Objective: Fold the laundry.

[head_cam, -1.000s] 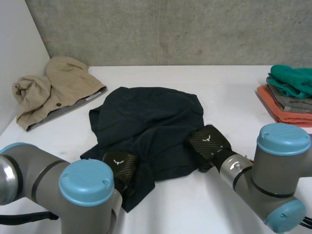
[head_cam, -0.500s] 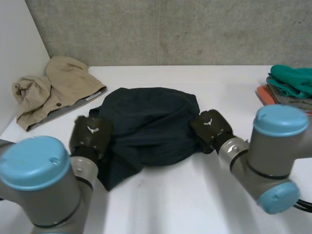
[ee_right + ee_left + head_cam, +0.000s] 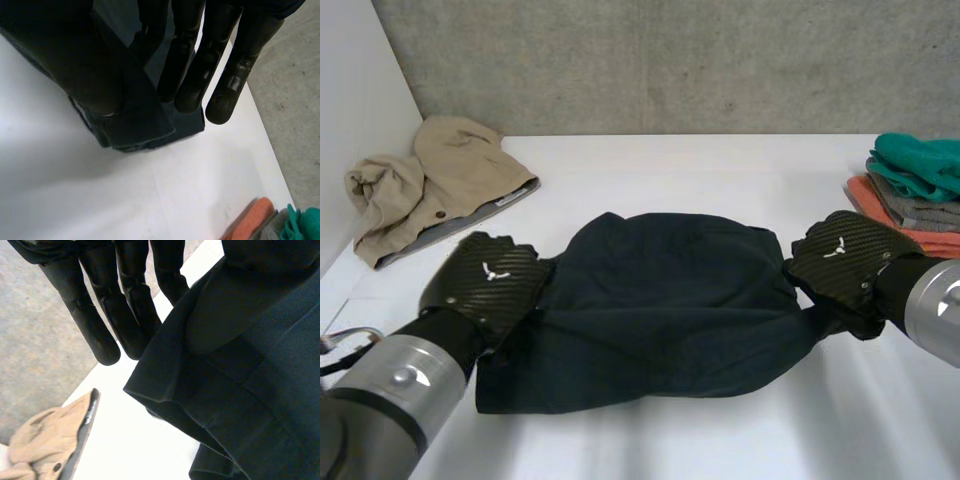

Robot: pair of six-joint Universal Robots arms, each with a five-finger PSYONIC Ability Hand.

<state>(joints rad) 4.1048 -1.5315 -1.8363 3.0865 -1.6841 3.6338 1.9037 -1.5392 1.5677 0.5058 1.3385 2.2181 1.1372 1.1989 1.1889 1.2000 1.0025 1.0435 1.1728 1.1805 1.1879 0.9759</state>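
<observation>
Two black hands hold one dark navy cloth garment (image 3: 660, 300) stretched between them over the middle of the white table (image 3: 720, 165). The left hand (image 3: 490, 280) has the garment's left edge. In its wrist view the near-straight fingers (image 3: 95, 315) lie behind a folded corner of the cloth (image 3: 260, 405) and the thumb (image 3: 220, 310) presses on the front, pinching it. The right hand (image 3: 845, 255) has the right edge, where its thumb (image 3: 75, 60) and fingers (image 3: 225, 75) clamp a fold of the cloth (image 3: 135, 125). A crumpled beige garment (image 3: 430, 185) lies near the table's far left corner. A stack of folded orange, grey and green clothes (image 3: 915, 190) sits at the right edge.
</observation>
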